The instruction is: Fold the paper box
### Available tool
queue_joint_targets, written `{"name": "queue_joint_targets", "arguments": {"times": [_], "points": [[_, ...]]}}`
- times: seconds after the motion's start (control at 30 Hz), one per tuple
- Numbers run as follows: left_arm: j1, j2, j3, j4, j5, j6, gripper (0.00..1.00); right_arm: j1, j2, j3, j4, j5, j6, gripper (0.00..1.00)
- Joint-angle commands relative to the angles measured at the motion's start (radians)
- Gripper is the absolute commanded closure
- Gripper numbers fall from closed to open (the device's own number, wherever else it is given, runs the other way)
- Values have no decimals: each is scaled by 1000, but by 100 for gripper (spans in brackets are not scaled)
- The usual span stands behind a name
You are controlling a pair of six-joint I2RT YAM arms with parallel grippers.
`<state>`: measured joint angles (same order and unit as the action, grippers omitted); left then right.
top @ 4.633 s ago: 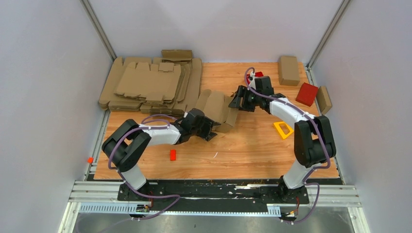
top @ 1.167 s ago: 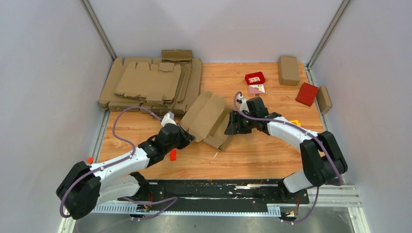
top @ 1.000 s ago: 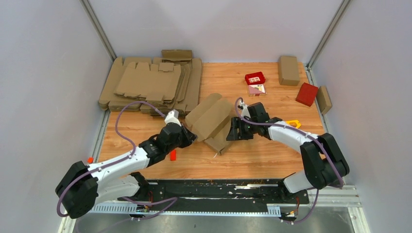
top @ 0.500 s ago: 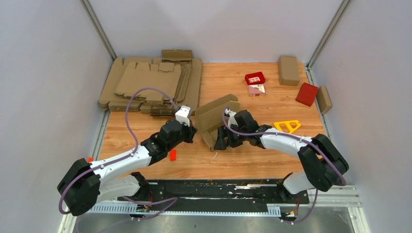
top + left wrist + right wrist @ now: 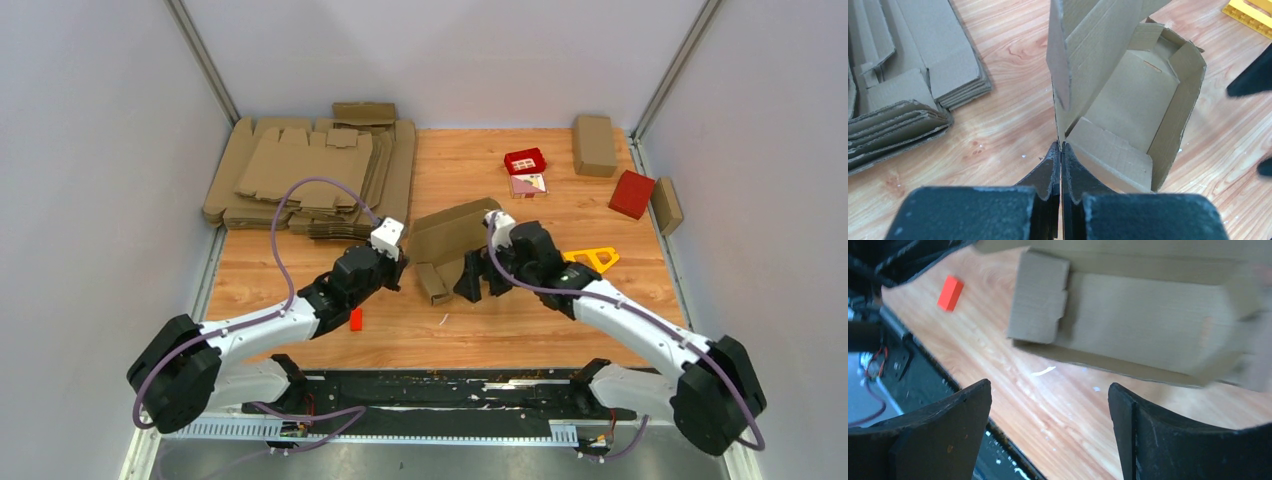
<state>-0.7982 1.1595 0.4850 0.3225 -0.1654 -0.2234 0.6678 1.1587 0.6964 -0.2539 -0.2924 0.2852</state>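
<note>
The paper box (image 5: 446,242) is a plain brown cardboard sheet, partly folded into an open oblong carton, standing tilted at the table's middle. My left gripper (image 5: 397,268) is shut on its left edge; in the left wrist view the gripper (image 5: 1061,148) pinches a wall of the box (image 5: 1128,100) whose hollow inside faces the camera. My right gripper (image 5: 474,285) is open and empty just right of the box, near the table. In the right wrist view the gripper (image 5: 1050,395) hangs over bare wood with the box (image 5: 1128,310) above it, blurred.
A stack of flat cardboard sheets (image 5: 310,175) lies at the back left. Folded brown cartons (image 5: 594,144), red boxes (image 5: 632,193) and a yellow triangular frame (image 5: 590,260) sit at the right. A small red block (image 5: 355,319) lies near the left arm.
Both arms turned the box near the table's middle while it stayed a partly folded carton. My right gripper let go, opened and dropped beside it.
</note>
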Motion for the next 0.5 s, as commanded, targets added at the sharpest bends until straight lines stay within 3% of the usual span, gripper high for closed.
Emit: {"name": "queue_joint_targets", "arguments": {"times": [0.0, 0.17, 0.33, 0.47], "points": [[-6, 5, -3, 80, 1, 49, 100, -149, -112, 7, -54, 69, -24, 14], [-6, 18, -14, 110, 26, 59, 100, -339, -152, -75, 67, 88, 45, 15], [-6, 32, -18, 118, 32, 57, 100, -359, -37, -80, 173, 206, 21, 17], [-5, 20, -39, 144, 29, 51, 100, -376, 64, -74, 246, 157, 9, 18]]}}
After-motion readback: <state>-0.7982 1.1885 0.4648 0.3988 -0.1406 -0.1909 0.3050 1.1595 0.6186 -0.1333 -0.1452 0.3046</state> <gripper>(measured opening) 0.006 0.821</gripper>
